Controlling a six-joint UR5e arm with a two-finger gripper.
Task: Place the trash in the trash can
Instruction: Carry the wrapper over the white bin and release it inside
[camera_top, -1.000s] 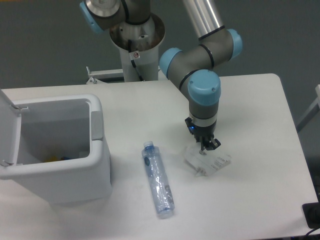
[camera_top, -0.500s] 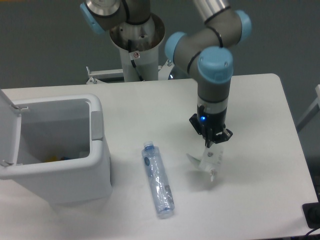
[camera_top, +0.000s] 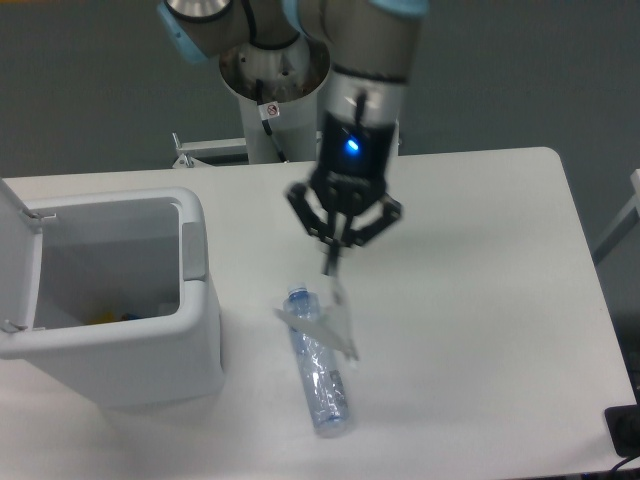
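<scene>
Fingers (camera_top: 331, 262) pinched on the top edge of the clear plastic packet (camera_top: 325, 322), which hangs over the water bottle (camera_top: 318, 375) lying on the bench (camera_top: 480, 330). Wrist tilted, pointing down at a slant, blue light lit. Trash can (camera_top: 110, 300) stands left, lid (camera_top: 18, 255) raised.

The arm reaches down from twelve o'clock, its wrist held tilted with a blue light glowing on it. The gripper (camera_top: 331, 268) points down at a slant, raised off the surface, fingers pinched together on the top edge of the packet (camera_top: 328, 322).
</scene>
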